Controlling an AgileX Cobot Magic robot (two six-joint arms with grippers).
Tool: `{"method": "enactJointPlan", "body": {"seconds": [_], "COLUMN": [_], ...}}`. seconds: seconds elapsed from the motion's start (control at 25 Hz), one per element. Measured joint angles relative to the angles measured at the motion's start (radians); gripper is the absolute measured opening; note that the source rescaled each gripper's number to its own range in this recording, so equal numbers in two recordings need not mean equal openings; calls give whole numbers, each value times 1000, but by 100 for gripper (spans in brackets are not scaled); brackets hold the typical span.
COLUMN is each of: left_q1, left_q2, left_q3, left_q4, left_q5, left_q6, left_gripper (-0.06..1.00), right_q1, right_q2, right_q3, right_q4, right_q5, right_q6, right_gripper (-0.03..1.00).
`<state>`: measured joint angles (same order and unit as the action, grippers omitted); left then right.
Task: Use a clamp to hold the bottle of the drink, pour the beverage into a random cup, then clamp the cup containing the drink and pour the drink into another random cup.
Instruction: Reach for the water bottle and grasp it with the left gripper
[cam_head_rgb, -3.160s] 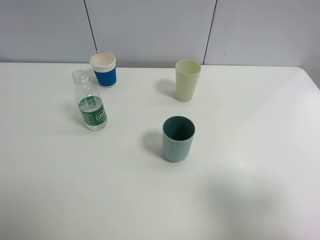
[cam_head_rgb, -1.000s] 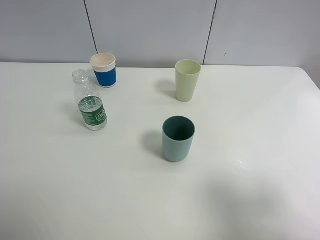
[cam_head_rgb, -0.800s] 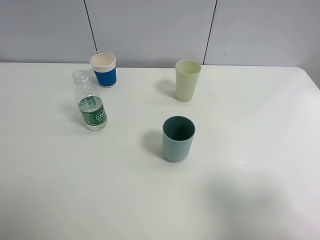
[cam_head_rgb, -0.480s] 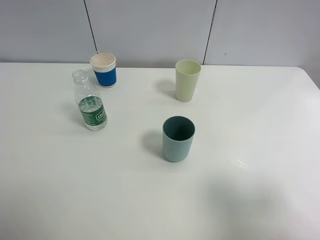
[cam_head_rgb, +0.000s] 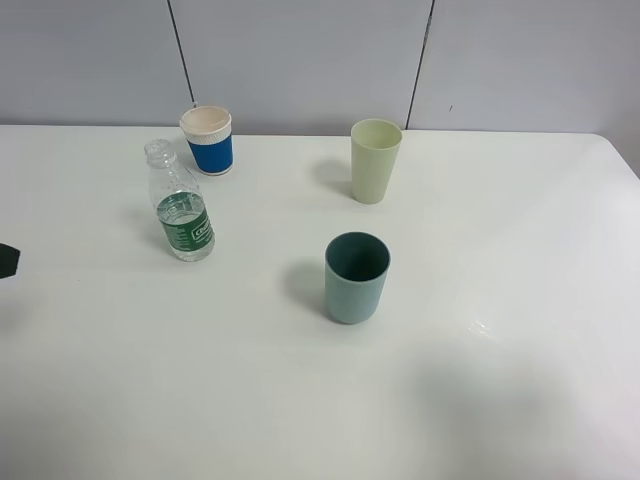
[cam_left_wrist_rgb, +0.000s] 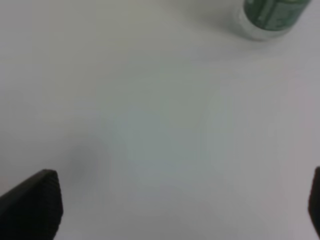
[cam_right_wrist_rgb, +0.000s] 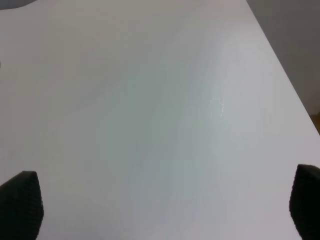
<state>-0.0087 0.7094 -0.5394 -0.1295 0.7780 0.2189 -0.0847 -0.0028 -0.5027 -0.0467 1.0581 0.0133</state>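
A clear plastic bottle (cam_head_rgb: 182, 205) with a green label and no cap stands upright at the left of the white table, part full. Its base shows in the left wrist view (cam_left_wrist_rgb: 267, 17). A blue and white paper cup (cam_head_rgb: 210, 140) stands behind it. A pale green cup (cam_head_rgb: 375, 160) stands at the back middle and a teal cup (cam_head_rgb: 356, 277) nearer the front. My left gripper (cam_left_wrist_rgb: 175, 210) is open and empty, well short of the bottle; one fingertip (cam_head_rgb: 6, 260) shows at the exterior view's left edge. My right gripper (cam_right_wrist_rgb: 162, 205) is open and empty over bare table.
The white table (cam_head_rgb: 500, 250) ends at a grey panelled wall (cam_head_rgb: 300, 60) behind the cups. The table's right edge (cam_right_wrist_rgb: 280, 65) shows in the right wrist view. The right arm is outside the exterior view.
A dark fingertip of my left gripper has come into the exterior view at the left edge. The bottle and the three cups have not moved.
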Motion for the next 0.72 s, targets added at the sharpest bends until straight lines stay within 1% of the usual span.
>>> {"method": "enactJointPlan", "body": {"seconds": [0.12,0.32,0.36,0.48,0.72], "left_q1": [0,-10,-46,-124,-253], "left_q2": [84,181,217,272,400], "left_q3": [0,0,2,13,73], "left_q4": [-32,-36,-29,-29,-33], "left_q5": [-33,-107,-154,-239,-404], "left_q6": [52,119,132,145,147], "left_gripper": [100,100,100,100,100], "right_q1": [0,0,0,0,0], "right_q2": [0,0,0,0,0], "right_q3": [0,0,0,0,0], "right_q4": [0,0,0,0,0], "right_q5": [0,0,0,0,0], "right_q6": [0,0,0,0,0], "right_gripper": [100,100,100,100,100]}}
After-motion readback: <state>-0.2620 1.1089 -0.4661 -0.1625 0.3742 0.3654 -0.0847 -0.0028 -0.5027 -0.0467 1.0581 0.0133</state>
